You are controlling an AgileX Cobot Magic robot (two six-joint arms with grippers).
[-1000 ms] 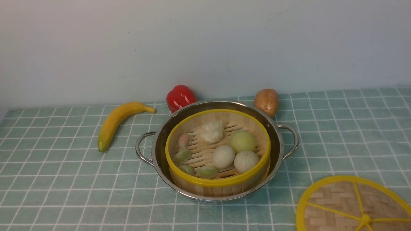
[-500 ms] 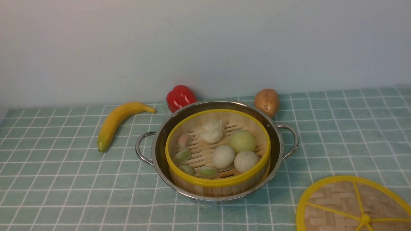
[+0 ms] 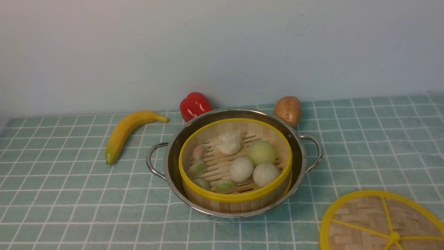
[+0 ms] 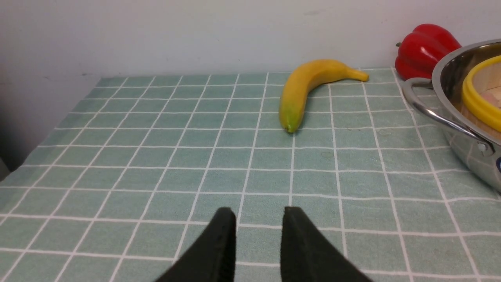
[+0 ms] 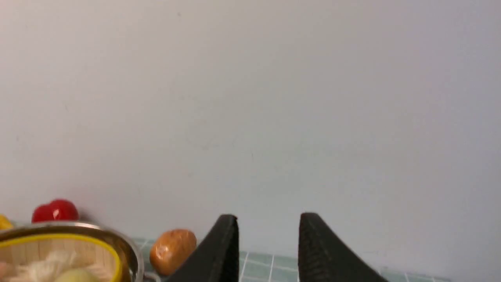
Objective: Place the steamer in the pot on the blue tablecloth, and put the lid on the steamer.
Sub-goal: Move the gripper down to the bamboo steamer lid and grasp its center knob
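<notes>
Already the steamer (image 3: 236, 198) sat inside the pot (image 3: 172, 156), its wall rising a little above the steel rim, on the tablecloth (image 3: 69, 194) — so, as I judged, only the lid was left to place. The lid (image 3: 381, 222) lay flat on the cloth on the robot's right side, nearer to the robot than the pot and apart from it, with a strip of cloth between them; the front view cut off its near edge. It was round, so it had no long axis to line up with. What mattered was the small knob (image 3: 394, 237) in its centre, where the thin yellow spokes met, and the thick yellow rim around the woven bamboo. It looked light and stiff to me.

Neither arm showed in the front view. The right gripper (image 5: 269, 216) had its jaws well apart and nothing between them. Its camera faced the wall, with the pot and a potato (image 5: 172, 250) at one edge, and the lid was not in that view, so I could not tell exactly how the lid lay from it. The left gripper (image 4: 259, 211) hovered over bare cloth on the pot's left side, a banana (image 4: 301, 90) ahead of it, its jaws parted by a narrow gap and empty. By sides alone, the right arm seemed the nearer one — the lid would have to go up, leftward and away from the robot to come over the steamer.
</notes>
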